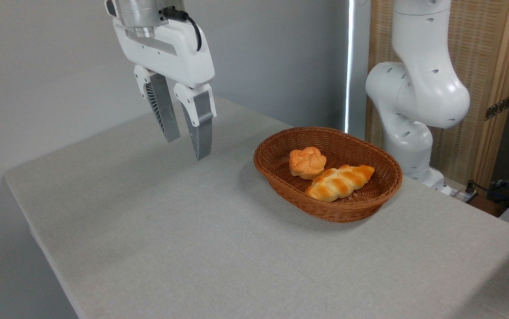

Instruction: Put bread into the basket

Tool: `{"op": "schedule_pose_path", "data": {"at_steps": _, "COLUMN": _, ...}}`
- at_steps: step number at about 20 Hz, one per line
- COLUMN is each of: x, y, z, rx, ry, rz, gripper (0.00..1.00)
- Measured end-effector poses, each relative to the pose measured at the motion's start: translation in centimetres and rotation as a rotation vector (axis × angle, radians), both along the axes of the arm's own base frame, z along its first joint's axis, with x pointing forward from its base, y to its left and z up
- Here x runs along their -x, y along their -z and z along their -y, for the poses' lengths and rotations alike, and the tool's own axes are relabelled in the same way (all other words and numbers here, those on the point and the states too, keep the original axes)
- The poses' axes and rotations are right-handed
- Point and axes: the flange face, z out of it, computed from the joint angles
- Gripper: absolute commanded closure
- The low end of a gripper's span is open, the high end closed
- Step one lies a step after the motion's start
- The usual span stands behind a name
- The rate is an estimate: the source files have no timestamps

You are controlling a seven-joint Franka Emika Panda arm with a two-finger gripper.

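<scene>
The long braided golden bread (339, 182) lies inside the oval brown wicker basket (281, 175), toward its front right side. A small round knotted bun (307, 162) rests beside it in the same basket. My gripper (188, 146) hangs above the table well to the left of the basket, fingers pointing down and slightly apart, open with nothing between them.
The grey cloth-covered table (192, 243) spreads around the basket, with its left edge and back left corner in view. The arm's white base (413, 110) stands behind the basket at the right. Cables and a wooden panel sit at the far right.
</scene>
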Motion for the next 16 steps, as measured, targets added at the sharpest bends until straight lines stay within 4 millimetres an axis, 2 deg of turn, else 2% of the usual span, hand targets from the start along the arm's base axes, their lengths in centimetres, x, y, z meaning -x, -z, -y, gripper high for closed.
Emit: {"op": "schedule_pose_path", "data": {"at_steps": 16, "x": 0.83, "y": 0.55, "z": 0.27, "rx": -0.005, "ry": 0.007, "rz": 0.027, "gripper": 0.00}}
